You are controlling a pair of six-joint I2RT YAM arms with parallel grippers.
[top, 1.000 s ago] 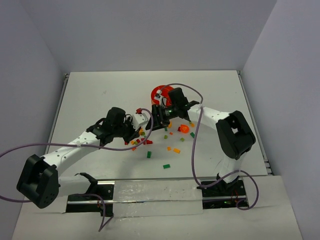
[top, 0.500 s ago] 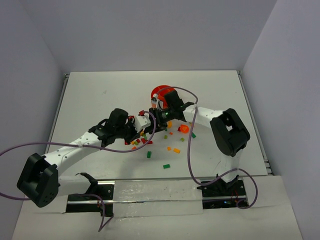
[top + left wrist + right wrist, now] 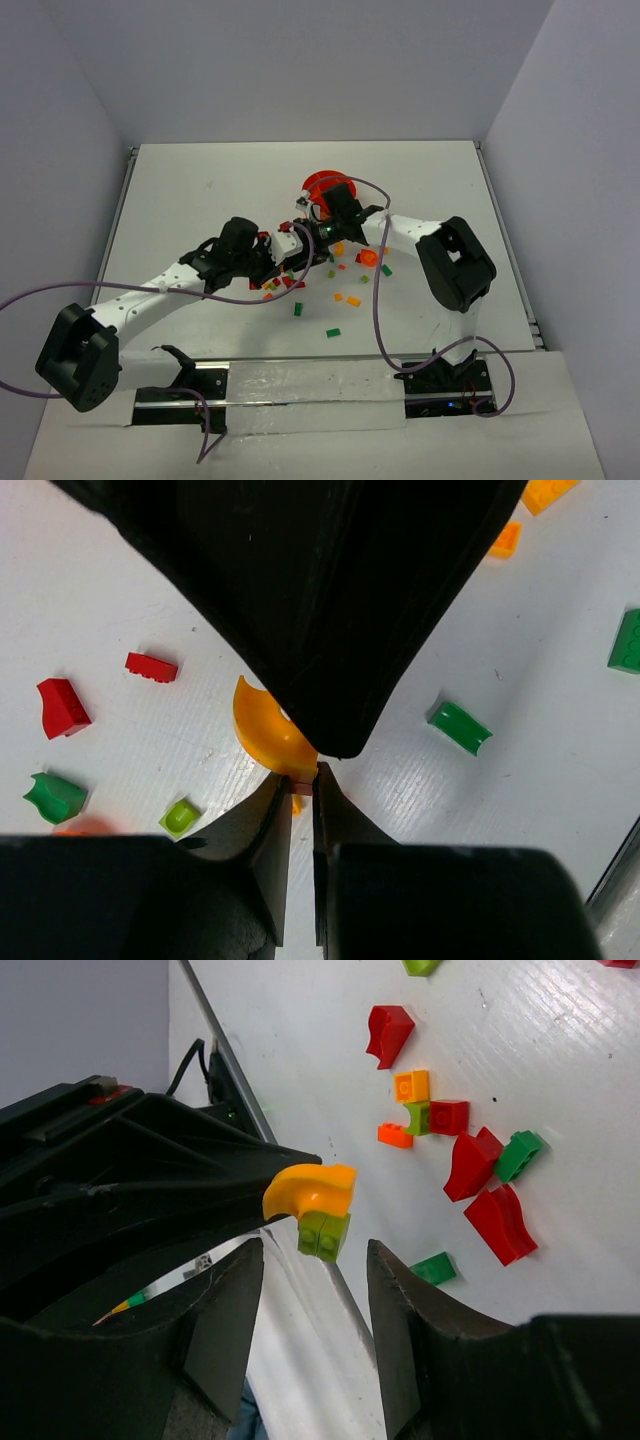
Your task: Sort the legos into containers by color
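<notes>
Pinching a curved yellow-orange lego at its very tips, the left end effector is closed on the piece and holds it above the worktop. A lime-green brick is stuck to the underside of the curved piece. The right end effector sits just beside this pair with its jaws apart, one finger on each side of the green brick and neither pad touching it. Seen from the left wrist, the right arm's black body fills the upper part of the view, right over the held piece. Loose legos in red, green, orange and yellow lie scattered on the worktop under and near the two end effectors. The orange bowl stands just beyond them, partly hidden by the right arm, and its contents cannot be made out
</notes>
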